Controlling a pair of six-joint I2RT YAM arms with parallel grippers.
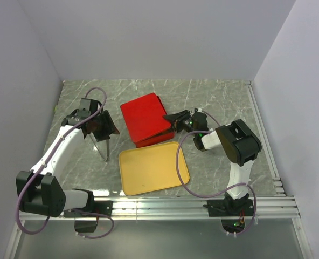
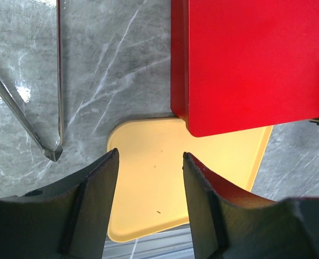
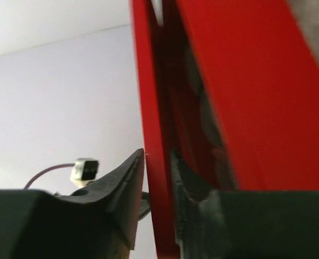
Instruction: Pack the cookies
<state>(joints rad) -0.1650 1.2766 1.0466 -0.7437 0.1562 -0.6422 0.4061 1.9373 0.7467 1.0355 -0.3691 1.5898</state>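
Cookies unseen, red box lid (image 1: 143, 114) tilted up

You have a plain glossy red box (image 1: 145, 118) at the centre of the top view, and just below it a plain yellow tray (image 1: 153, 168). The desk (image 1: 213, 102) is grey marble with white veins. The left end effector (image 2: 148, 156) and right end effector (image 3: 157, 154) are black. The cables (image 1: 95, 89) are purple.

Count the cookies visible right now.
0. None lie on the yellow tray or on the marble table. Some may be hidden inside the red box, whose inside no view shows clearly.
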